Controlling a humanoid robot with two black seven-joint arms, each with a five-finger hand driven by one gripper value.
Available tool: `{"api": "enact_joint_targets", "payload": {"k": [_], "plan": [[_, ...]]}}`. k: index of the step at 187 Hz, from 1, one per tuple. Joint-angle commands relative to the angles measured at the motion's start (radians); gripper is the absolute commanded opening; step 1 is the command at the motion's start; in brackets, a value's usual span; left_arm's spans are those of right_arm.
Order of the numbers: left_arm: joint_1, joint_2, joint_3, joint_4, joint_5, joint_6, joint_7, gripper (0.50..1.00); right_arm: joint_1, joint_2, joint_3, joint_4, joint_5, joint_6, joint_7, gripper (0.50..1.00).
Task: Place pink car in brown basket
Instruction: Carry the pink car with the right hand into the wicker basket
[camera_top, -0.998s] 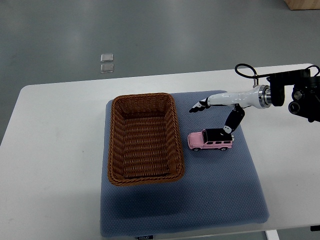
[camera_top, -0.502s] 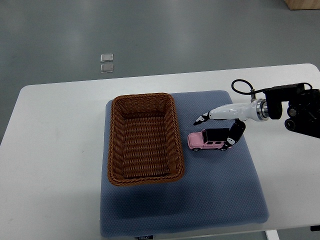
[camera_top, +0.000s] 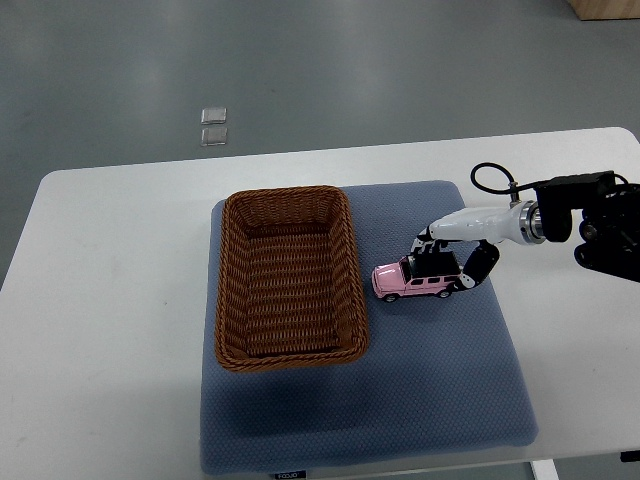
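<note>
The pink toy car stands on its wheels on the blue mat, just right of the brown wicker basket, which holds nothing. My right hand reaches in from the right edge and sits over the car's rear half. Its fingers curl down on the far side of the roof, and the thumb presses the near rear corner. The car rests on the mat, a small gap away from the basket's right wall. My left arm does not show.
The mat covers the middle of a white table. My right forearm and its black cable loop hang over the table's right side. Two small clear squares lie on the grey floor beyond the table.
My right hand came down and toward me from above the mat, then its fingers folded onto the car. The car shifted slightly to the left.
</note>
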Motion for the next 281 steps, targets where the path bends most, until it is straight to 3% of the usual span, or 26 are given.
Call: {"api": "enact_joint_targets", "payload": {"k": [1,87,125,195,254,281], "plan": [[0.000,0.000,0.000,0.000,0.000,0.000,-0.001,1.000,0.001,0.000,0.001,0.001,0.000,-0.002,0.000,0.507],[0.000,0.000,0.000,0.000,0.000,0.000,0.001,1.000,0.063,-0.132,0.085,0.024,0.011,-0.066,0.012,0.500],[0.000,0.000,0.000,0.000,0.000,0.000,-0.001,1.000,0.119,-0.115,0.137,0.036,0.018,-0.065,0.009,0.500],[0.000,0.000,-0.003,0.000,0.000,0.000,-0.001,1.000,0.196,0.092,0.117,0.030,0.100,-0.060,0.011,0.500],[0.000,0.000,-0.002,0.000,-0.001,-0.002,-0.001,1.000,0.208,0.305,0.013,-0.045,0.109,-0.069,0.008,0.500],[-0.002,0.000,0.000,0.000,-0.001,0.000,0.001,1.000,0.190,0.367,-0.036,-0.108,0.101,-0.126,0.006,0.500]]}}
